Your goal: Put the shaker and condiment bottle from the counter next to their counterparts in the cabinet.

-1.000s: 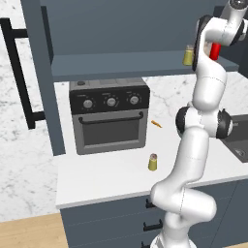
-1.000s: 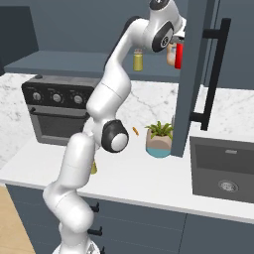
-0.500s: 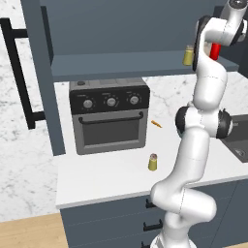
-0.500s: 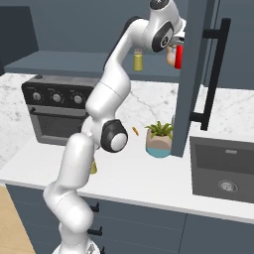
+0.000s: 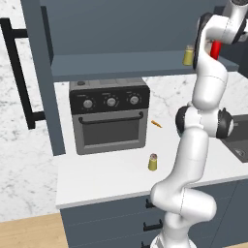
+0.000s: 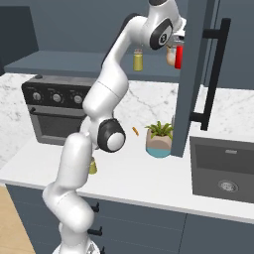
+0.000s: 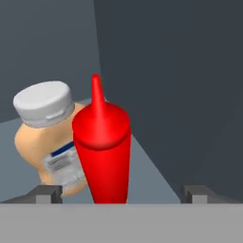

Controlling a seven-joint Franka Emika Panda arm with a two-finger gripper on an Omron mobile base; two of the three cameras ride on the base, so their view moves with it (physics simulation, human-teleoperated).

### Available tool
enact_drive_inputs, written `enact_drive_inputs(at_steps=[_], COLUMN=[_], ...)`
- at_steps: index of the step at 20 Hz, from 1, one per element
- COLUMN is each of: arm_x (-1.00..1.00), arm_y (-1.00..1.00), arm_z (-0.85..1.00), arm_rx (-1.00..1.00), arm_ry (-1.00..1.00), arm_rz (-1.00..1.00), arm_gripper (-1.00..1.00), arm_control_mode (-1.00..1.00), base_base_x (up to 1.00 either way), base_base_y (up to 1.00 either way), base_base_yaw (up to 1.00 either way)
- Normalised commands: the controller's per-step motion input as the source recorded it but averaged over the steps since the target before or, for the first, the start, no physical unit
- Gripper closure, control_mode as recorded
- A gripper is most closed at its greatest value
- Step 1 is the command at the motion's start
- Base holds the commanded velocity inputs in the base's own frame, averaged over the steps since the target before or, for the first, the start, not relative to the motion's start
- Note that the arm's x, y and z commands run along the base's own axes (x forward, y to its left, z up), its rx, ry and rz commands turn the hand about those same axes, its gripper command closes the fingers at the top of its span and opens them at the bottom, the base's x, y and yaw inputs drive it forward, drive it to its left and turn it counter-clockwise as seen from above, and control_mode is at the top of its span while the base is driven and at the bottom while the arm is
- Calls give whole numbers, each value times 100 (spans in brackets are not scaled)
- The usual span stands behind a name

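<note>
Arm: a white jointed robot arm rises from the lower left and reaches up to the cabinet shelf.
Cabinet: a dark blue-grey wall cabinet with one shelf board; its open door stands edge-on at right, with a long black handle.
Condiment bottle: a slim red bottle stands upright on the shelf, just beside the arm's hand, partly hidden by the door edge.
Shelf shaker: an olive-yellow shaker stands on the shelf, left of the red bottle.
Counter: a white countertop over dark drawers.
Counter shaker: a second olive-yellow shaker, standing on the counter near the arm.
Other items: a dark toaster oven at left, a potted plant, a small orange object, a sink at right.
</note>
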Motion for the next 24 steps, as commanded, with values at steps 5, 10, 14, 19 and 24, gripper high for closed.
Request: enact_drive_inputs(at_steps=[5, 10, 14, 19, 24], arm_x=[-39, -49, -70, -99, -100], arm_y=[9, 71, 77, 73, 75], arm_z=[-28, -71, -80, -90, -86], arm_rx=[0, -5, -5, -6, -1], arm_ry=[0, -1, -2, -10, -14], arm_rz=[0, 7, 9, 5, 0], arm_gripper=[-100, -100, -100, -100, -100], arm_control_mode=[-100, -100, -100, -100, -100], base_base_x=[0, 0, 0, 0, 0], base_base_y=[0, 0, 0, 0, 0], base_base_yaw=[0, 0, 0, 0, 0])
